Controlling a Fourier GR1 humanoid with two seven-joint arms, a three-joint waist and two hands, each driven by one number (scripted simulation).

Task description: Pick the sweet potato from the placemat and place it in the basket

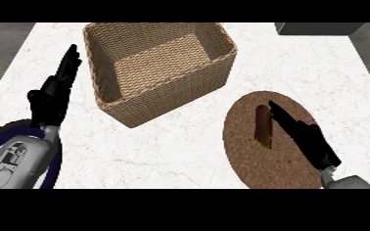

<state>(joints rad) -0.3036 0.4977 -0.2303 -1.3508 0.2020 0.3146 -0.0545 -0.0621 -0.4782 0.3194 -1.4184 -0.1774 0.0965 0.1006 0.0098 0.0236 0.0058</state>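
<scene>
Right hand [309, 141], fingers straight, empty, just beside brown oblong sweet potato [263, 125] on round brown placemat [249, 162]; left hand [52, 94] open, empty.

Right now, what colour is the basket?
The basket is tan with a woven wicker pattern, seen best in the head view.

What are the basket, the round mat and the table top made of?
The basket looks like woven straw or wicker: tan, matte, with a tight criss-cross weave on its walls. The round mat may be cork: flat brown with fine speckles and no shine. The table top looks like white marble or stone: pale, smooth, with faint grey veins.
</scene>
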